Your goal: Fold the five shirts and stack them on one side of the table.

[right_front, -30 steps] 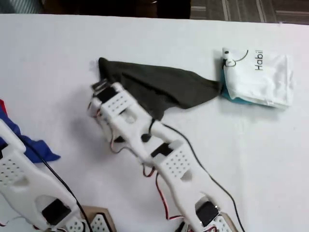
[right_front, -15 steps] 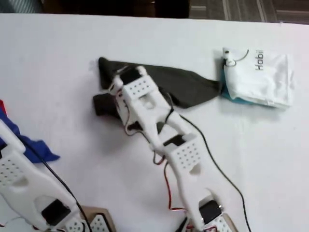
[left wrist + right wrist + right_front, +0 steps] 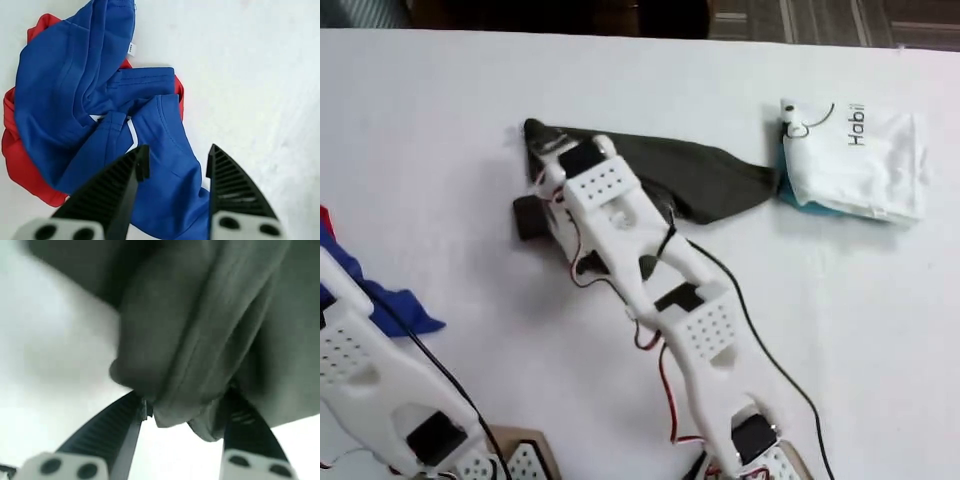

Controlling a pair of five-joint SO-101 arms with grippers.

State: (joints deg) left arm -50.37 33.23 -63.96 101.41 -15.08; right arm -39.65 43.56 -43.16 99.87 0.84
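A white cloth-covered counter [image 3: 440,100] carries all five shirts. Near its far right corner lies a folded white cotton shirt with dark print [image 3: 865,165], stacked on a folded teal shirt [image 3: 798,205] whose edge peeks out along the near and left sides.

A crumpled dark olive-green shirt [image 3: 710,175] stretches across the far middle of the counter, and its narrow right end touches that stack. The white right arm [image 3: 700,330] runs from the near edge diagonally up to the left end of this shirt. There the right end effector [image 3: 552,152] sits on the cloth. In the right wrist view the right end effector [image 3: 187,410] is released, with its black fingers spread wide on either side of a thick bunched fold of the olive shirt [image 3: 200,315].

At the left edge of the counter a rumpled royal-blue shirt [image 3: 390,305] lies in a heap on top of a red shirt [image 3: 323,218]. The white left arm [image 3: 360,370] lies along the near left corner. The left end effector [image 3: 177,150] hangs just above the blue cloth [image 3: 75,100] — released too, fingers apart and holding nothing — and the red shirt [image 3: 20,155] shows around the heap's edge.
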